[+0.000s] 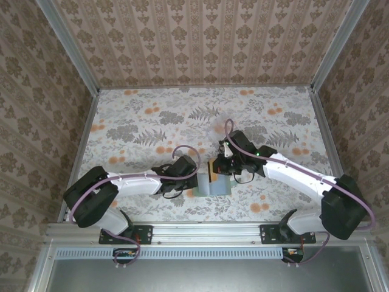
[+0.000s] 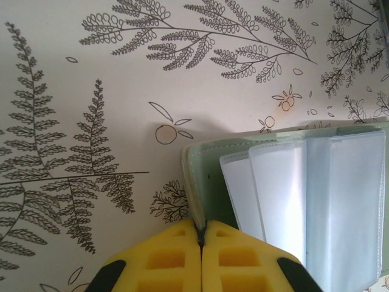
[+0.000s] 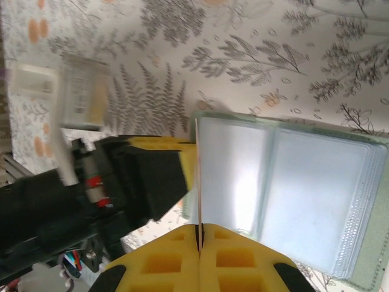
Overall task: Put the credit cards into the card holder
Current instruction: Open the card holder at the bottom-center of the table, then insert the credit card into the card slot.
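Left wrist: left gripper [image 2: 201, 236] pinched on the cover edge of the open card holder [image 2: 203, 161].
Right gripper [image 3: 199, 236]: clamped on a credit card [image 3: 197, 176], edge-on above the sleeves [image 3: 304, 194].
Insertion: card to be squared with one sleeve mouth.

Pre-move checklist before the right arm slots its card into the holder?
1. Hold of left gripper on the card holder edge: ok, fingers shut on it.
2. Pinch of right gripper on the card: ok, card seen edge-on.
3. Holder open, clear sleeves exposed: ok.
4. Card edge lined up with a sleeve mouth: cannot tell.
5. Target sleeve empty: cannot tell.
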Tool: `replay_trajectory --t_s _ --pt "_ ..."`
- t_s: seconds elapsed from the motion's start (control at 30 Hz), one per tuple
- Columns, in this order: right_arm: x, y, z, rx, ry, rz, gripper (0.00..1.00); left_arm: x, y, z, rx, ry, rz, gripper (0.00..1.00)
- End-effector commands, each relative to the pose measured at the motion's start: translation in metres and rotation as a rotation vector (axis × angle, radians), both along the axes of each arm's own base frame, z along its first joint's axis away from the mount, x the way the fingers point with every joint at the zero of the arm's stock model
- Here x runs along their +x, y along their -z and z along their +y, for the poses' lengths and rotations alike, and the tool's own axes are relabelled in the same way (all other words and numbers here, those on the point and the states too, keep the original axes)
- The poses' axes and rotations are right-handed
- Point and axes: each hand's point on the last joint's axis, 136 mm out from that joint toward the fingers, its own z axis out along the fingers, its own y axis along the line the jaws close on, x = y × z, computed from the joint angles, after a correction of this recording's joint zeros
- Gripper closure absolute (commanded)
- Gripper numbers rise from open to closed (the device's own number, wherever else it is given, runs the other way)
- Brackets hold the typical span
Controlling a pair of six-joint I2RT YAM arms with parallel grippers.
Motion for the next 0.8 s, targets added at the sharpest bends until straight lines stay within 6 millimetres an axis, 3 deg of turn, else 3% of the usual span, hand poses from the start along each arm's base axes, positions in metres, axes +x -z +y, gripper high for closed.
replay_trajectory --t_s 0.0,0.2,0.4,0.6,0.77 --pt "-0.006 0.031 0.006 0.022 0.002 0.089 1.0 -0.005 0.003 0.012 0.055 0.016 0.008 0.86" --pt "-0.011 0.055 0.017 0.052 -0.029 0.15 1.0 -0.007 0.0 0.013 0.056 0.025 0.011 0.76" --pt "-0.017 0.083 -0.001 -0.057 0.004 0.196 1.0 -0.008 -0.011 0.026 0.093 -0.011 -0.013 0.61" --pt "-0.018 0.082 0.0 -0.047 0.002 0.194 1.0 -0.005 -0.03 0.035 0.052 -0.069 -0.068 0.43" --pt "-0.015 0.066 0.005 -0.003 -0.014 0.166 1.0 0.0 -0.037 0.017 0.005 -0.024 -0.087 0.38"
